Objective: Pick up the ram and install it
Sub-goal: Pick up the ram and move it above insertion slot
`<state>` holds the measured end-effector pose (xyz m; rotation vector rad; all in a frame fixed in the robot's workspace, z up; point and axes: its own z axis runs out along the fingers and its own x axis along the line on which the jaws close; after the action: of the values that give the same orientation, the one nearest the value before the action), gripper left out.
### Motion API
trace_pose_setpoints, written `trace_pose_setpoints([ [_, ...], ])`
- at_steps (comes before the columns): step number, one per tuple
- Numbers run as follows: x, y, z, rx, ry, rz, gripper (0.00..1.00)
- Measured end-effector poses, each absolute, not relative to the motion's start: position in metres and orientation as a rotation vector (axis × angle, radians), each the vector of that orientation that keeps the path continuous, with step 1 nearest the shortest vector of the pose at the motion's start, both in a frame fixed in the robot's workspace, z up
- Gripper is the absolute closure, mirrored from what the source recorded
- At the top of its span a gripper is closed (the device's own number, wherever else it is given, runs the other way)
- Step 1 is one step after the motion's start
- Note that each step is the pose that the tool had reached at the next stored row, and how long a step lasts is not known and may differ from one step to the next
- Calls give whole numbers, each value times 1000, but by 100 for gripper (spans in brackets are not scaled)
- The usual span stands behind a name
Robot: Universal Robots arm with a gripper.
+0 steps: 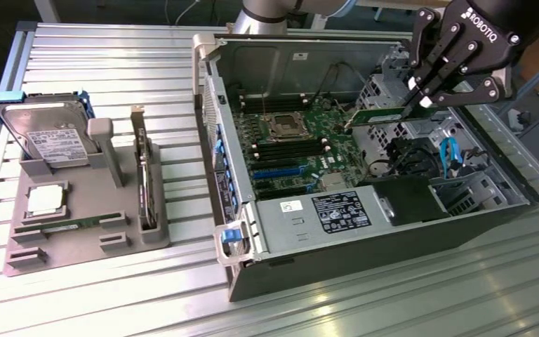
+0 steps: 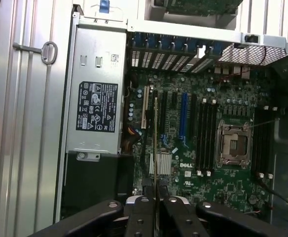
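The hand [image 1: 415, 109] was clamped on the ram [image 1: 375, 116], held above the motherboard [image 1: 297, 144] inside the open computer case [image 1: 344, 267]; pickup was complete, seating in a slot was not.

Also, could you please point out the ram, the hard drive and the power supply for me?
the ram [image 1: 377, 115]: exterior view, middle of its green board.
the hard drive [image 1: 54, 140]: exterior view, on its white label.
the power supply [image 1: 340, 210]: exterior view, on its black label.
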<state>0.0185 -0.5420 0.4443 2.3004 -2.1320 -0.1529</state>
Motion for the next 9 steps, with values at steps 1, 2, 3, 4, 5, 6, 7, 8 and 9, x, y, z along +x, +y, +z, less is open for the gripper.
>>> trace_pose_setpoints([
  [1,23,-542,444,2300,-2132,-153,87],
  [2,26,-542,444,2300,-2132,-154,87],
  [3,28,-542,444,2300,-2132,-154,87],
  [4,30,-542,444,2300,-2131,-154,87],
  [5,32,-542,444,2300,-2131,-154,87],
  [6,34,-542,444,2300,-2131,-154,87],
  [7,36,-542,444,2300,-2131,-154,87],
  [8,37,-542,444,2300,-2131,-154,87],
  [9,37,-542,444,2300,-2131,-154,87],
])
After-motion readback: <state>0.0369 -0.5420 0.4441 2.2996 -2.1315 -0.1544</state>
